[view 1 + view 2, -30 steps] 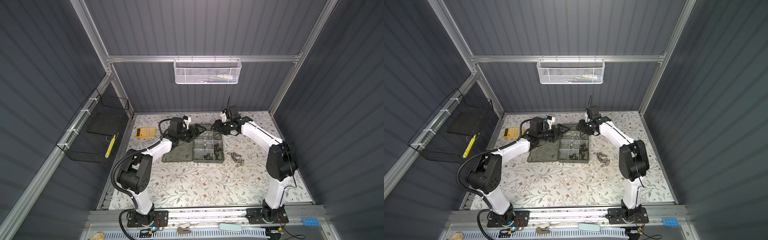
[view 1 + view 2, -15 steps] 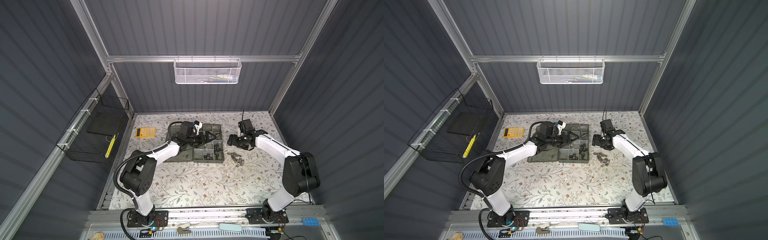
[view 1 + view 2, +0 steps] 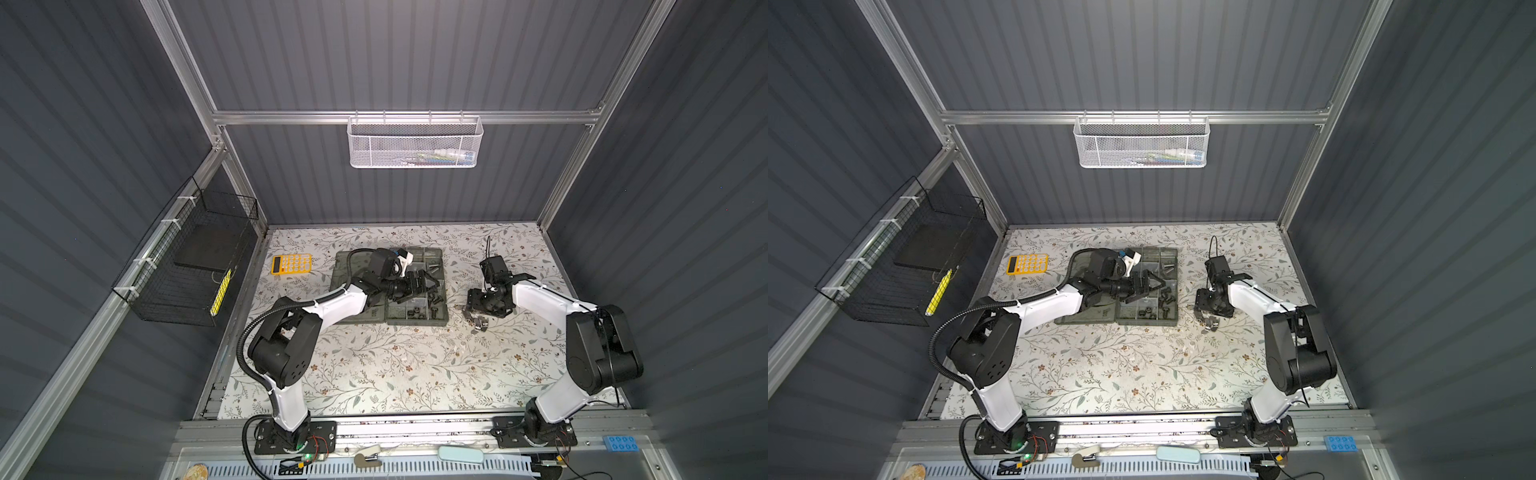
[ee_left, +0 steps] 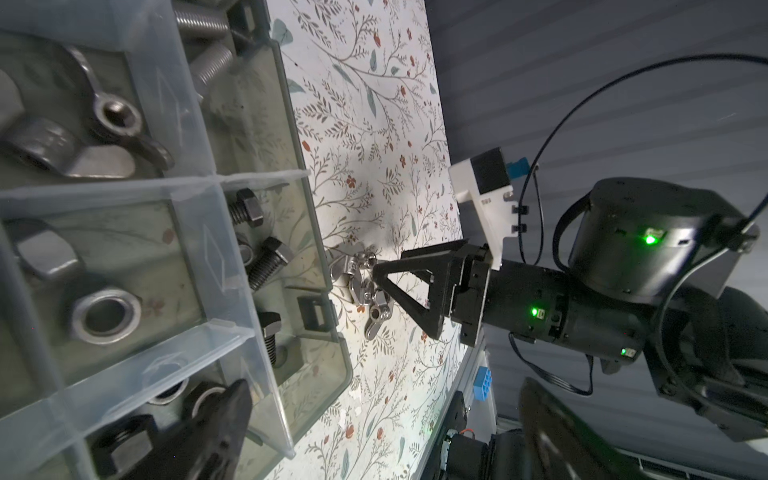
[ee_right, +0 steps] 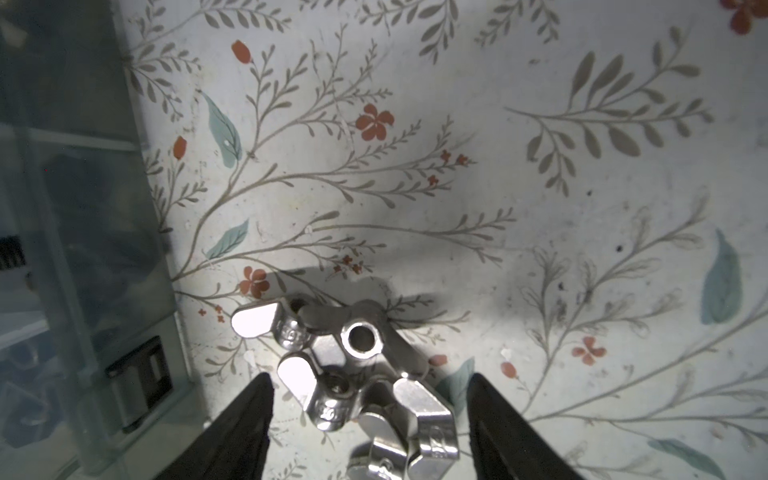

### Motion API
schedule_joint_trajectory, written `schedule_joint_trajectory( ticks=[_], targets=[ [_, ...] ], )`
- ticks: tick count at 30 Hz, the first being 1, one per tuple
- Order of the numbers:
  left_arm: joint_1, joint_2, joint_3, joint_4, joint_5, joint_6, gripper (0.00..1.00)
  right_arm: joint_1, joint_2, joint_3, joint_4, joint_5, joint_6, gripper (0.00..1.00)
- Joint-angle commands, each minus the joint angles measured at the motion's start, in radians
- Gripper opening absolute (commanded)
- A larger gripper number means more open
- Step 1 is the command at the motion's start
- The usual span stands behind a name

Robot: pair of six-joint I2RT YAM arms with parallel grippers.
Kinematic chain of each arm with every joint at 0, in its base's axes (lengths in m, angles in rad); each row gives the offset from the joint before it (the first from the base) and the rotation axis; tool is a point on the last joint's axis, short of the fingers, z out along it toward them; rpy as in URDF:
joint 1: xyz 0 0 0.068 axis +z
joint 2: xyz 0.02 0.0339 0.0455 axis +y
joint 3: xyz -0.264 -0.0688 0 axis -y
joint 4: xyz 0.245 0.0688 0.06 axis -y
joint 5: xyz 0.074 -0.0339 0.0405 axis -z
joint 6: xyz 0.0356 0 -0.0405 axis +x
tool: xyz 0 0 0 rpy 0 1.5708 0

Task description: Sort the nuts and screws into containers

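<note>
A pile of silver wing nuts (image 5: 360,338) lies on the floral table, right of the organizer case (image 3: 440,322). My right gripper (image 5: 370,419) hangs low over the pile, open, one finger on each side and touching none of the nuts. In both top views it is at the pile (image 3: 471,312) (image 3: 1202,313). My left gripper (image 4: 386,424) hovers open over the containers (image 4: 232,232) near the case's corner, holding nothing. The cells hold black screws (image 4: 266,259), silver screws (image 4: 208,62), wing nuts (image 4: 116,116) and a round silver nut (image 4: 106,318).
The case's flat lid (image 3: 345,270) lies open to the left, under my left arm. A yellow calculator (image 3: 291,264) sits further left. A black wire basket (image 3: 187,266) hangs on the left wall and a white mesh basket (image 3: 415,143) on the back wall.
My right gripper has swung from over the case's far cells to the right and come down over the wing nut pile. My left gripper has moved right, out over the cells.
</note>
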Motion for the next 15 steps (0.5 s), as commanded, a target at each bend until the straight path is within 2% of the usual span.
schedule_joint_trajectory(
  ticks=[1,8,15],
  targets=[
    [-0.018,0.009,0.04,-0.027,0.012,0.047,1.0,-0.008,0.028,-0.006,-0.017,0.019,-0.009,0.68],
    [-0.048,0.016,0.053,-0.048,0.008,0.074,1.0,-0.01,0.082,-0.001,-0.005,0.011,-0.007,0.55],
    [-0.06,0.024,0.062,-0.054,0.012,0.088,1.0,-0.008,0.114,0.027,-0.005,0.009,-0.007,0.49]
  ],
)
